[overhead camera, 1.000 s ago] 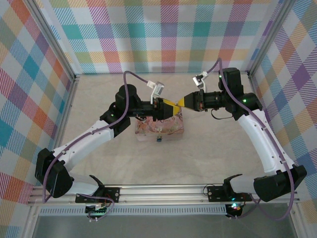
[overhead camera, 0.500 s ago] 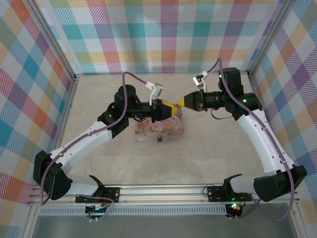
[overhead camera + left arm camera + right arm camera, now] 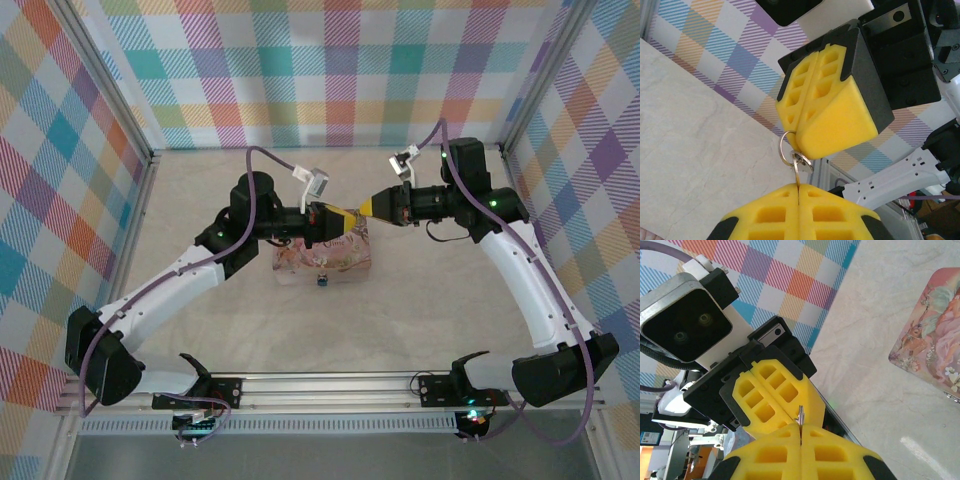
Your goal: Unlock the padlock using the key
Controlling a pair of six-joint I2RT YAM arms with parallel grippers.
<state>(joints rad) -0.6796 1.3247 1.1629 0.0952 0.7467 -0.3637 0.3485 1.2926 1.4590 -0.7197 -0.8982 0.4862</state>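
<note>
Two robot arms meet tip to tip above a pink tin (image 3: 330,258). The left gripper (image 3: 798,190) is clamped shut on the blade of a small key (image 3: 797,176), and the right gripper (image 3: 799,131) is pinched shut on its key ring (image 3: 781,150). The padlock (image 3: 322,279) hangs at the clasp on the front of the tin. The risk is that both arms pull while clamped, so the key twists, slips and drops.

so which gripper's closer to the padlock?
Left, narrowly. The left gripper is above the tin, just behind the padlock; right gripper meets it tip to tip, further right, both shut on the key.
</note>
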